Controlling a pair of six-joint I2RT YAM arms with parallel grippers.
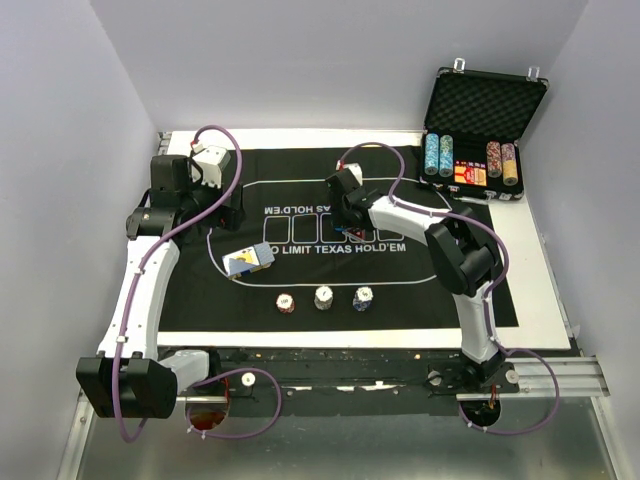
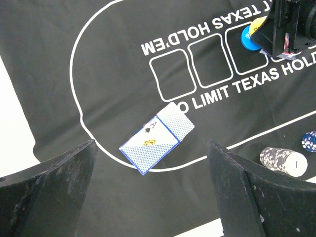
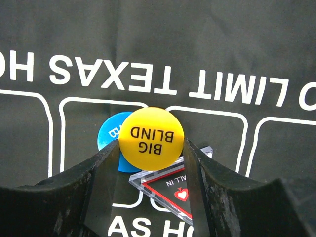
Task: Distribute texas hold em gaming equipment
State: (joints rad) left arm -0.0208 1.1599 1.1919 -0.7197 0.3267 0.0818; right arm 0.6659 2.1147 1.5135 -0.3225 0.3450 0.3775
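Right gripper [image 3: 151,148] closed to the width of the yellow button disc [image 3: 151,137], pinching it by its rim, face toward the wrist camera, over the row of printed card boxes in the middle of the black felt mat [image 3: 207,34]. Printed in black on the disc: "BIG BLIND". Hard, light plastic by the look of it, thin and smooth, so likely to swivel or slip in a rim pinch; best held across the full width and set down flat and gently. Just behind and left of it, a blue button disc [image 3: 108,137], only a "B" legible, the rest covered. Below, a clear plaque [image 3: 170,187] reading "ALL IN" with a red heart; whether touched by the fingers, hard to say. White mat print: "NO LIMIT TEXAS HOLD'EM". Left gripper [image 2: 150,148] spread wide and holding nothing, hanging above the blue-patterned deck box [image 2: 157,138], an ace of spades showing on it; light card stock, crushable, best taken across its short sides. Three chip stacks [image 1: 324,297] in a row near the mat's near edge; loose, dense, apt to topple unless gripped low. More of them in the open case [image 1: 485,100] at the far right.
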